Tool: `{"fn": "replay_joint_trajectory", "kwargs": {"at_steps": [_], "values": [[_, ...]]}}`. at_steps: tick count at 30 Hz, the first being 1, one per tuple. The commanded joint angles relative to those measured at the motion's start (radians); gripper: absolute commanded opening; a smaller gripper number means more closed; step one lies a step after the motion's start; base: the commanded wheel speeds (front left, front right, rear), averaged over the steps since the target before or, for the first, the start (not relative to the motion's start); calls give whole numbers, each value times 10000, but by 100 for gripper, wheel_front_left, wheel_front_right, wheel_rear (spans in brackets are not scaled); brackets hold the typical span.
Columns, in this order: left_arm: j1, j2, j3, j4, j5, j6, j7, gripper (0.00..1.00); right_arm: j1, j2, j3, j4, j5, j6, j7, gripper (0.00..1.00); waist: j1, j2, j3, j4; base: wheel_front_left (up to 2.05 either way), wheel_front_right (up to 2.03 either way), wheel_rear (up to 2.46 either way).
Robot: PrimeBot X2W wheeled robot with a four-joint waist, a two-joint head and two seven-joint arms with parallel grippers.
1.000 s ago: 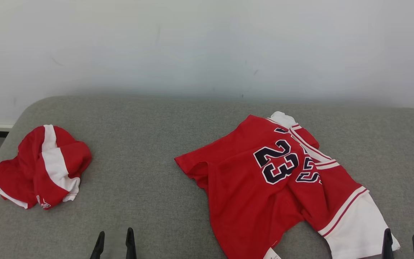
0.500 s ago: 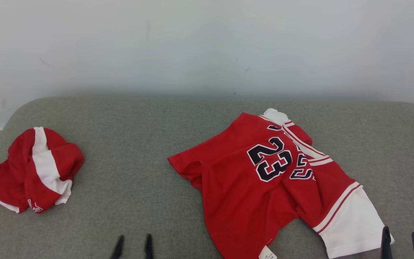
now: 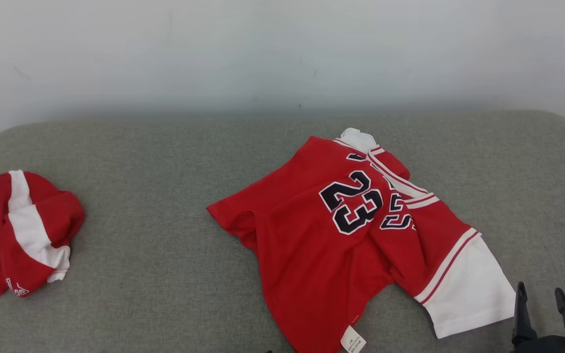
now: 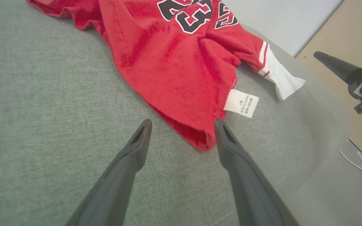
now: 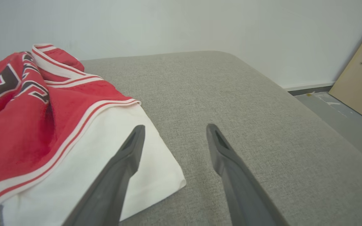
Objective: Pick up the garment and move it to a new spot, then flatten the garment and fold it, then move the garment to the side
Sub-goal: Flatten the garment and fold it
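Two red garments lie on the grey padded surface (image 3: 165, 274): a jersey (image 3: 341, 255) numbered 23, spread crookedly right of centre, and a crumpled red-and-white bundle (image 3: 17, 235) well apart at the far left. The jersey looks to be the garment in hand, and I judge the first step, the pick-up, is not yet done, since nothing is lifted.

Both sets of fingers stand wide open and hold nothing. The left fingers (image 4: 140, 141) hover low, straddling the near corner of the jersey's hem, just beside its white care label (image 4: 241, 103). The right fingers (image 5: 130, 147) sit by the outer edge of the white sleeve (image 5: 105, 163); whether they touch the cloth I cannot tell.

Next, each pair probably needs to drop onto its edge and close on cloth, pinching a single layer where it can, before lifting together.

From the head view, the right fingers (image 3: 520, 309) show at the lower right corner, beside the sleeve. The left wrist view gives the hem's doubled thickness. The right wrist view adds a tan board (image 5: 360, 78) leaning by the wall.
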Motion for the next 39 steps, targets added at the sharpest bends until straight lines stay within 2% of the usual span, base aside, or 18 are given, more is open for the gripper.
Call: {"fn": "replay_joint_trajectory", "kwargs": {"at_steps": [1,9,17,21,23,24,25,26,27,28,34,39], "values": [[-150,-10,-190,119,-146,-11,-34,100,-139,-109,13,214,-41,11,-7,100,0,0,192,-113,0,0,0],[-1028,-93,-1718,1192,-682,-100,-34,100,-983,-365,146,1654,-86,11,-8,100,0,0,444,-107,0,0,0],[-1864,-1,-2652,1821,-1300,-72,-34,100,-1490,-397,473,2870,-154,11,-7,100,0,0,477,-51,0,0,0],[-2100,5,-2907,2123,-1634,126,-34,100,-1664,-423,448,3643,-367,11,-4,100,0,0,394,-29,0,0,0],[-2283,1,-3021,2356,-1652,325,-34,100,-1759,-409,389,4080,-457,11,4,83,0,0,344,-28,0,0,0],[-2307,2,-3018,2419,-1827,368,-34,98,-1837,-400,368,4255,-496,11,8,32,0,0,317,-26,0,0,0],[-2369,2,-3047,2485,-1898,426,-34,43,-1890,-414,348,4435,-542,11,10,0,0,0,292,-20,0,0,0],[-2449,-1,-3097,2546,-1953,438,-34,26,-1934,-421,308,4581,-578,10,10,0,0,0,262,-11,0,0,0],[-2449,-1,-3097,2546,-1953,438,-34,26,-1934,-421,308,4581,-578,10,10,0,0,0,262,-11,0,0,0],[-2465,4,-3194,2641,-2132,480,-34,0,-2027,-419,245,4792,-637,10,11,0,0,0,197,22,0,0,0],[-2529,5,-3311,2670,-2242,512,-34,0,-2033,-419,86,4806,-669,10,5,0,0,0,88,90,0,0,0],[-2167,13,-2784,2438,-2207,653,-34,0,-1759,-264,-58,4334,-195,11,-4,0,0,0,-44,125,0,0,0]]}}
